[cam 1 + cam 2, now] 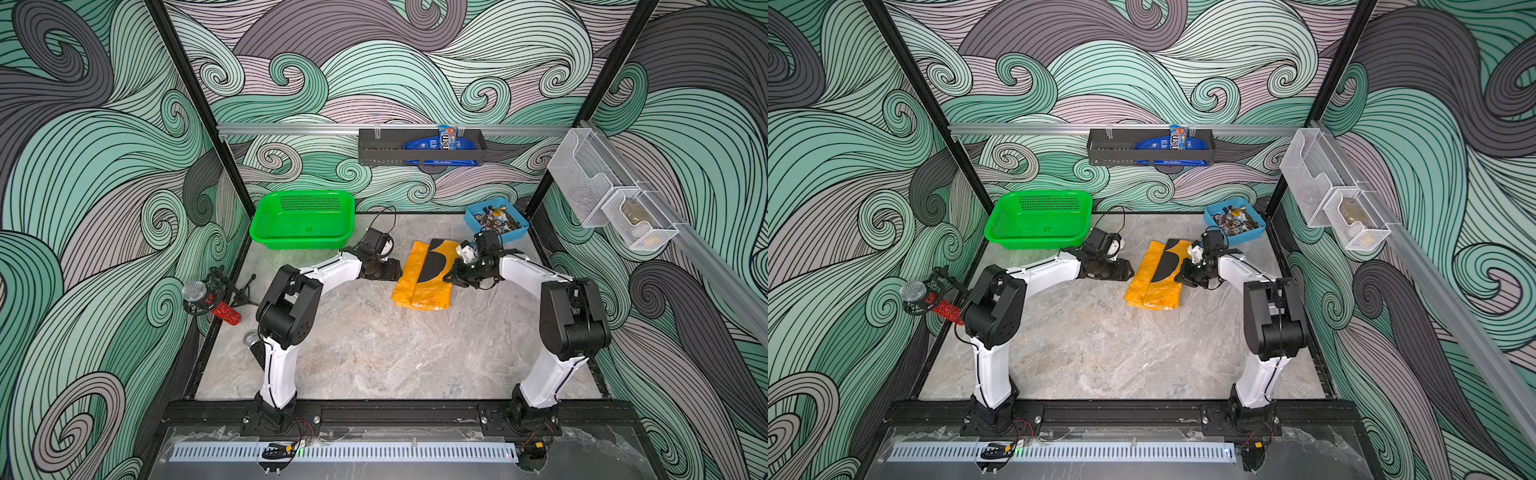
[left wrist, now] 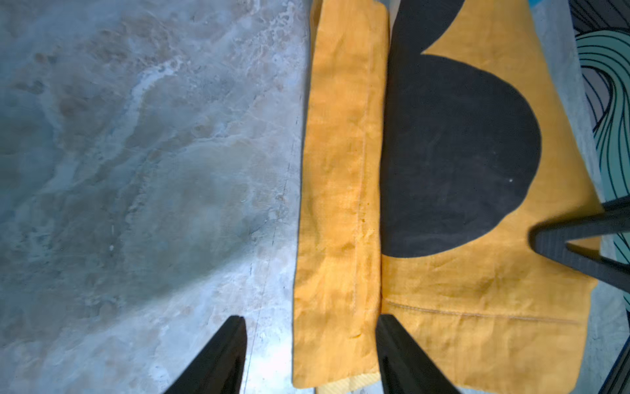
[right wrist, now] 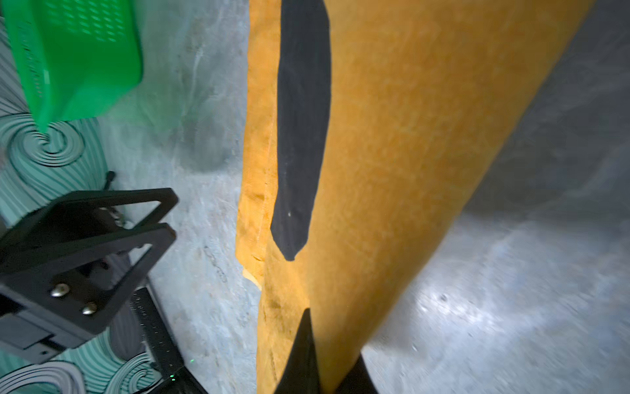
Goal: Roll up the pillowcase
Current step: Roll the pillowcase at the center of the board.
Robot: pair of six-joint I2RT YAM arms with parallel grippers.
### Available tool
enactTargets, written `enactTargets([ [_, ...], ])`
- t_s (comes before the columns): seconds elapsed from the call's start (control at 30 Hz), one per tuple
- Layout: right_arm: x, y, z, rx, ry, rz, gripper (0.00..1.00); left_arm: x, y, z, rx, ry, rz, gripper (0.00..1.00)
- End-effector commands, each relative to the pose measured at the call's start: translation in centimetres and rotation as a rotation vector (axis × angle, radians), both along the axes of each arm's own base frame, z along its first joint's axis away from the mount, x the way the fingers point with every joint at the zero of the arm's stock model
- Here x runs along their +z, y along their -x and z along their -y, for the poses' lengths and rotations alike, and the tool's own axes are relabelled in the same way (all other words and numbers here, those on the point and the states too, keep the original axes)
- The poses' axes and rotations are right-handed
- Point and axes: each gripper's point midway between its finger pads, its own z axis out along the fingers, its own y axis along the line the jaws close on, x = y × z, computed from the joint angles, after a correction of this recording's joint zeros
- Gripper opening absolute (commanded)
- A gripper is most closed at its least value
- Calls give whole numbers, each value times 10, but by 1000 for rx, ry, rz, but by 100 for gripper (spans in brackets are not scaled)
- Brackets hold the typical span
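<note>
green basket (image 1: pixel 302 220), blue parts tray (image 1: pixel 496 222), microphone (image 1: pixel 210 302)

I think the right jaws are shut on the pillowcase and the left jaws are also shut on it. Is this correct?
Not quite. The left gripper is open, jaws apart over the pillowcase's folded edge, as the left wrist view shows. The right gripper is indeed shut on it.
</note>
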Motion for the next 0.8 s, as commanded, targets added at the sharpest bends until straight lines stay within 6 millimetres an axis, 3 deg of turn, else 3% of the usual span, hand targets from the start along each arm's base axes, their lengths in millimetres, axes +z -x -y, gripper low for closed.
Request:
enactTargets([
  [0.0,4,17,23,40,207,-50,7,1,8,-4,-2,9,-23,64],
  [0.17,11,11,23,43,315,-60,19,-8,12,0,-10,41,-46,64],
  [0.27,21,0,9,46,310,-40,29,-14,14,4,-20,61,-60,63],
  [0.4,31,-15,-20,69,264,-11,38,-21,16,5,-25,72,-74,63],
  [0.53,44,-37,-52,94,215,32,41,-23,17,4,-24,78,-78,63],
  [0.77,57,-73,-104,136,147,87,48,-9,13,-8,4,102,-61,63],
])
